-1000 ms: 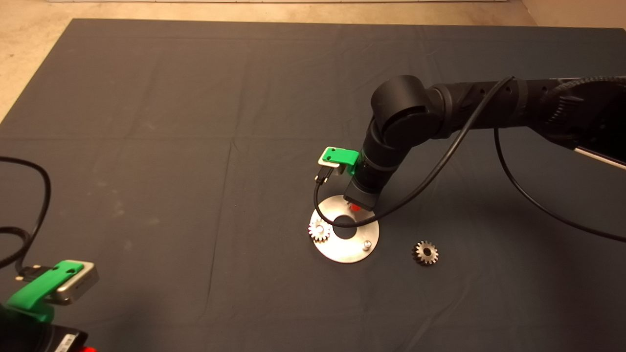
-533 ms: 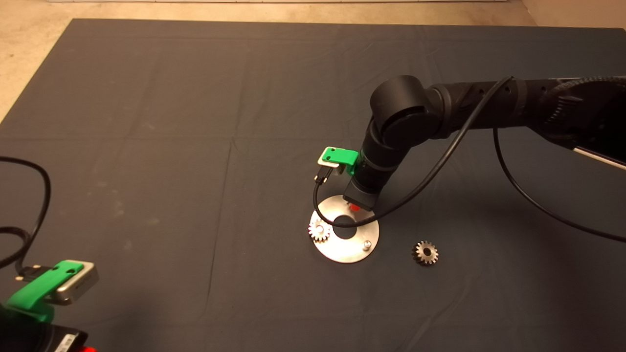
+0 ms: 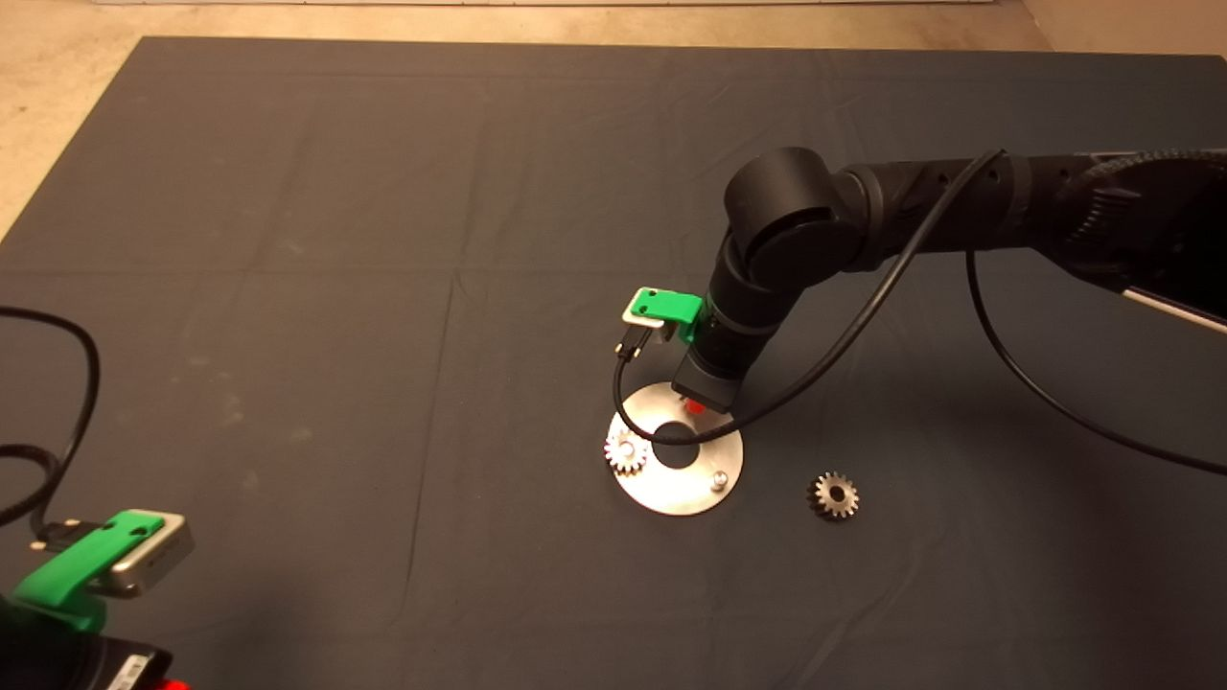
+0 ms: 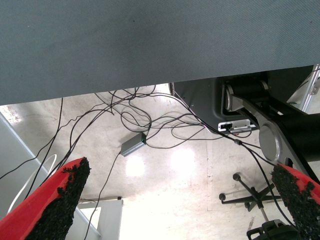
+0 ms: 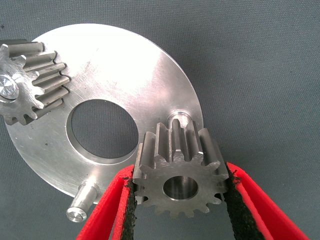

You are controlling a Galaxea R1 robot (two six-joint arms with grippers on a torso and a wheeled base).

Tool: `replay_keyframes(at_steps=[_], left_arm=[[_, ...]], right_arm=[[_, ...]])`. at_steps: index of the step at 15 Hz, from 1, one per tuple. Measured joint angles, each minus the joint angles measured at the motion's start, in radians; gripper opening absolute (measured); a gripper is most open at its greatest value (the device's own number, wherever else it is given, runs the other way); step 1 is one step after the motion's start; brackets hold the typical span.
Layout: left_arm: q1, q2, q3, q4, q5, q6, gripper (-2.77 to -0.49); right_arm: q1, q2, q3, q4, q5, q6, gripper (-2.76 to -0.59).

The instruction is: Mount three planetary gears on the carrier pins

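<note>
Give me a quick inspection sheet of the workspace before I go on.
Surface: dark mat, creased.
Job's things: carrier plate; one gear seated on a pin; one pin bare; loose gear on the mat beside the plate; held gear near a third pin.
Clutter: nothing seen.
Grippers: right tool shut on the held gear; left tool open, parked lower left.
Cables: black cable hanging above the plate.
Surroundings: floor with wires.

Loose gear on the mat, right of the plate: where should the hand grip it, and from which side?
Grip the loose gear across its toothed rim, on two opposite sides, coming straight down from above. It lies flat with its bore facing up and clear mat all round, apart from the plate. The right hand holds another gear just so.
</note>
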Motion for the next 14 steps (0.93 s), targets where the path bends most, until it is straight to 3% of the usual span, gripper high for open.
replay_keyframes(at_steps=[3,5,14], left_arm=[[0.000,0.000,0.000,0.000,0.000,0.000,-0.64],[0.000,0.000,0.000,0.000,0.000,0.001,-0.64],[0.000,0.000,0.000,0.000,0.000,0.002,-0.64]], right_arm=[[0.001,0.005,-0.013,0.000,0.001,0.000,-2.25],[-0.005,0.006,-0.025,-0.004,0.015,0.000,-2.26],[-0.009,0.009,-0.028,-0.014,0.017,0.000,-2.25]])
